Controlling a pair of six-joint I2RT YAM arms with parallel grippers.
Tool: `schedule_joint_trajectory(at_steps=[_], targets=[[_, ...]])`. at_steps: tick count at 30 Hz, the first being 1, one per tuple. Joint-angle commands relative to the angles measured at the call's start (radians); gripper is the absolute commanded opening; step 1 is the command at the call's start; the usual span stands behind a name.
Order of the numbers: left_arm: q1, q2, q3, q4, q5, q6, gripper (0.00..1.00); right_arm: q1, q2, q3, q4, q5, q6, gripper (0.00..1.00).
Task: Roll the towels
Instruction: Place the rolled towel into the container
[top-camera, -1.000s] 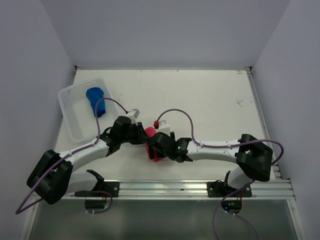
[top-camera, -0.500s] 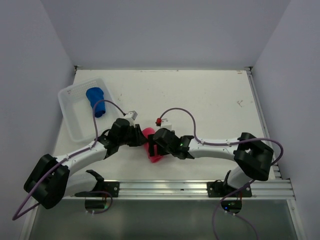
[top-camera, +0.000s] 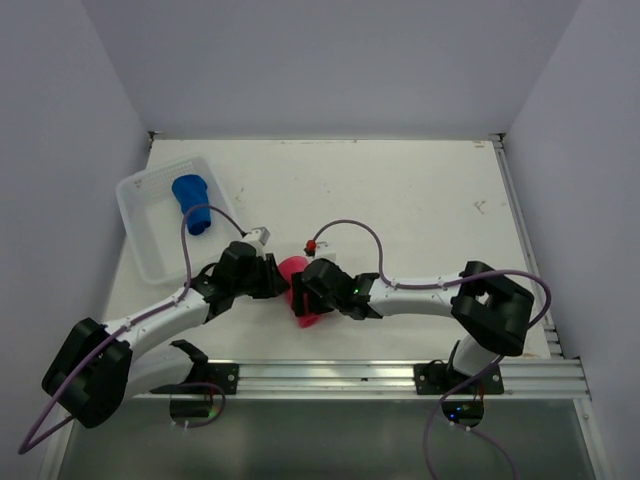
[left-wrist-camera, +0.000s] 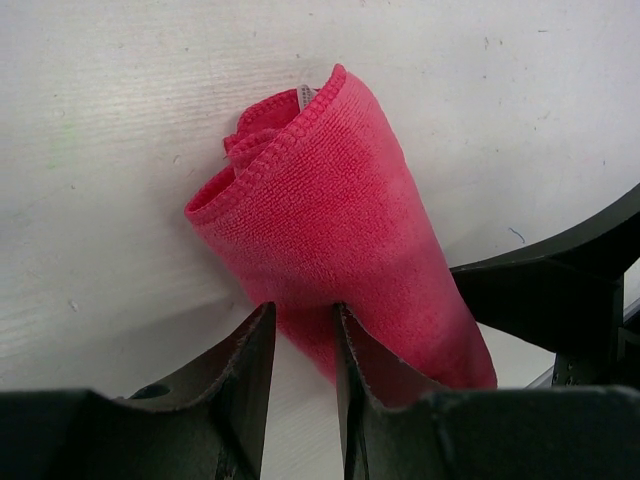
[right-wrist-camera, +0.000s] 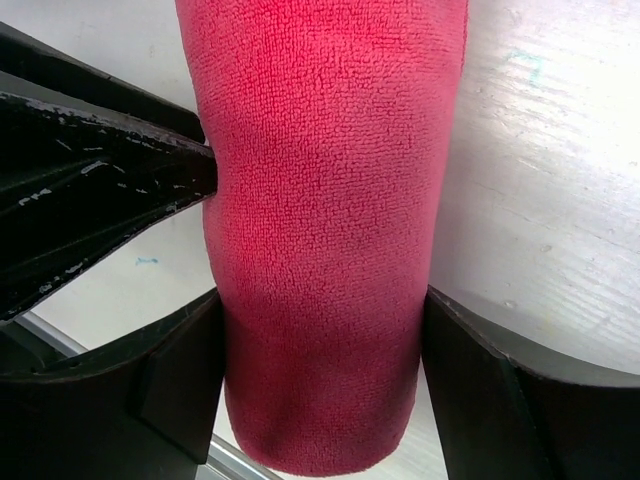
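Near the surface's (top-camera: 420, 200) front edge, the rolled pink-red towel (left-wrist-camera: 340, 230) is gripped by the right tool (right-wrist-camera: 320, 375), drawn closer since a second ago. Whether the left tool (left-wrist-camera: 300, 335) pinches its edge cannot be told. Open surface is left beyond; the blue towel (top-camera: 190, 203) lies in the white basket (top-camera: 150, 240).

One towel (top-camera: 190, 200) lies in the basket (top-camera: 142, 252); the second towel (left-wrist-camera: 340, 230), between left claw (left-wrist-camera: 303, 322) and right claw (right-wrist-camera: 320, 340).

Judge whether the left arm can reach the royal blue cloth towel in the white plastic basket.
Probably yes: the blue towel lies uncovered in the basket, nothing between it and the left gripper.
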Motion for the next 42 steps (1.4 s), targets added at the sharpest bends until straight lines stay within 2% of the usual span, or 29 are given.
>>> schedule_joint_trajectory(at_steps=[1, 13, 21, 27, 32, 35, 38, 41, 42], targets=[[0.009, -0.013, -0.012, -0.027, -0.021, 0.033, 0.33, 0.004, 0.026, 0.012, 0.019, -0.004, -0.003, 0.74], [0.015, -0.045, -0.019, -0.069, -0.049, 0.036, 0.33, 0.051, 0.092, 0.069, -0.029, 0.043, -0.021, 0.66], [0.024, -0.085, 0.018, -0.137, -0.086, 0.05, 0.35, 0.087, 0.125, 0.129, -0.098, 0.098, -0.04, 0.52], [0.052, -0.136, 0.147, -0.259, -0.185, 0.079, 0.38, 0.099, 0.117, 0.156, -0.152, 0.13, -0.046, 0.4], [0.068, -0.133, 0.328, -0.361, -0.201, 0.087, 0.4, 0.107, 0.112, 0.192, -0.205, 0.16, -0.063, 0.33], [0.072, -0.137, 0.44, -0.425, -0.236, 0.122, 0.42, 0.107, 0.105, 0.21, -0.218, 0.157, -0.078, 0.25], [0.073, -0.154, 0.529, -0.482, -0.314, 0.171, 0.45, 0.107, 0.093, 0.238, -0.241, 0.158, -0.098, 0.19], [0.075, -0.177, 0.59, -0.548, -0.476, 0.219, 0.48, 0.107, 0.076, 0.27, -0.271, 0.172, -0.113, 0.16], [0.075, -0.182, 0.615, -0.563, -0.57, 0.228, 0.52, 0.107, 0.071, 0.297, -0.287, 0.177, -0.119, 0.15]])
